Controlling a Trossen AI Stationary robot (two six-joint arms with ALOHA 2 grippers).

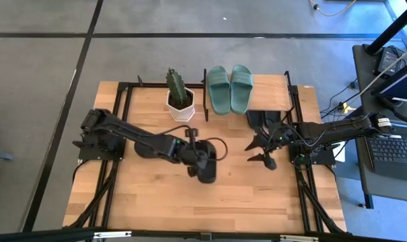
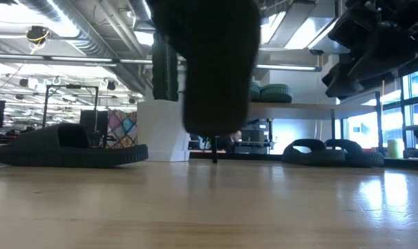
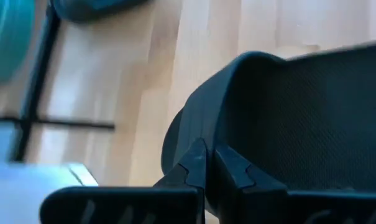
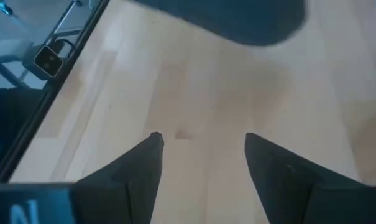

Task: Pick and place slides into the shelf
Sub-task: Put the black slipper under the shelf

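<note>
Two dark arms reached in over the wooden tabletop (image 1: pixel 156 195), one from each side. Toward nine o'clock in the high view, the left arm stretched from its base to the tabletop's center, where the left claw (image 1: pixel 202 161) was clamped narrowly on a black slide (image 1: pixel 206 168). The left wrist view showed the claw's fingertips (image 3: pixel 197 163) pinched together on the rim of that slide (image 3: pixel 299 118), and the low view showed the slide (image 2: pixel 215 62) hanging clear of the wood. Another black slide (image 2: pixel 70 146) lay flat on the tabletop at nine o'clock in the low view; the high view did not show it clearly.

At eleven o'clock from the held slide stood a potted cactus (image 1: pixel 178 94) in a white pot. Just beside it, at twelve to one o'clock, stood the shelf (image 1: pixel 270 97), its light top board carrying the sage-green pair of slides (image 1: pixel 230 89) side by side at the board's left half. A black pair of slides (image 2: pixel 333 152) sat low at the shelf, at three o'clock in the low view.

At three o'clock from the held slide, the right claw (image 1: pixel 262 149) hovered in front of the shelf with its fingers (image 4: pixel 144 168) spread wide and nothing between them, only bare wood beneath.
</note>
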